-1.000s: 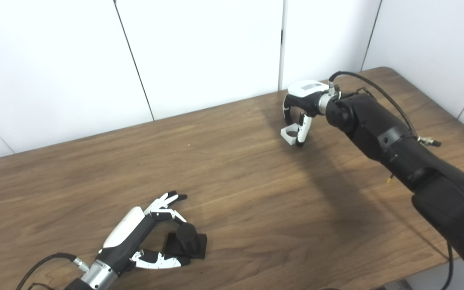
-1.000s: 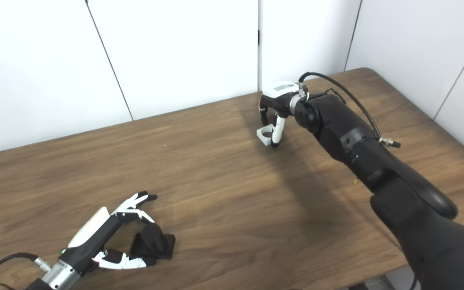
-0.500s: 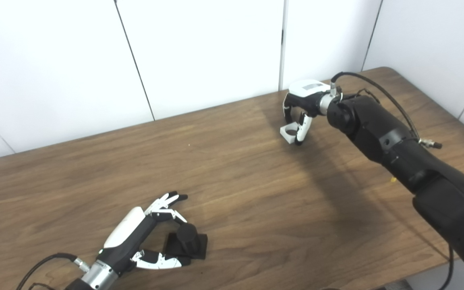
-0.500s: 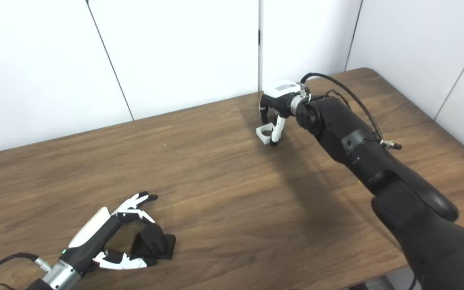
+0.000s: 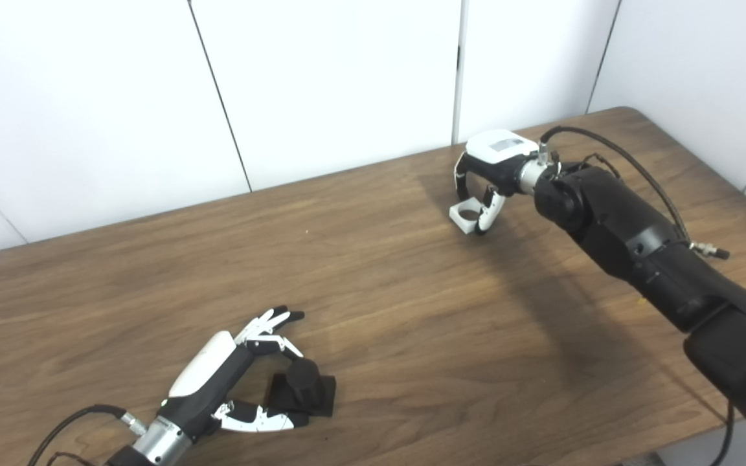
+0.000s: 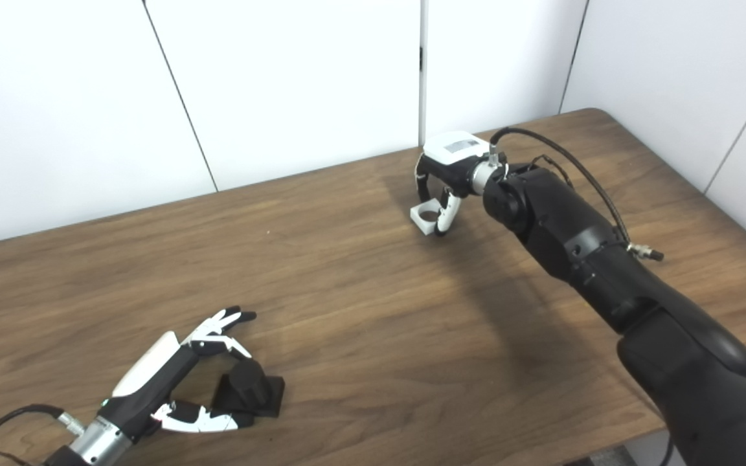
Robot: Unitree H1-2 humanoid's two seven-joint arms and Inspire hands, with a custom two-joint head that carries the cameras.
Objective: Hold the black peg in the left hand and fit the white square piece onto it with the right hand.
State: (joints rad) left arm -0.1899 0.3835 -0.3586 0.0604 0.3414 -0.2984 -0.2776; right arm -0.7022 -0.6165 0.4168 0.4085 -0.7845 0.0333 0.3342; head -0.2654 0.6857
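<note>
Black peg [image 5: 300,383] and white square piece [image 5: 467,214] are well apart on the worktop [image 5: 379,291], each next to its own hand, and little has changed over the last second. The whole view has shifted slightly, so the camera has moved more than the things. The right hand [image 5: 486,175] stays arched over the white piece, with fingers curled down around it and the thumb at its near edge; the piece seems still on the wood, grip not yet firm. The left hand [image 5: 234,369] remains spread around the peg, fingers beyond it, thumb at its base, unclosed. Both grasps appear pending, so fitting is still far off.
</note>
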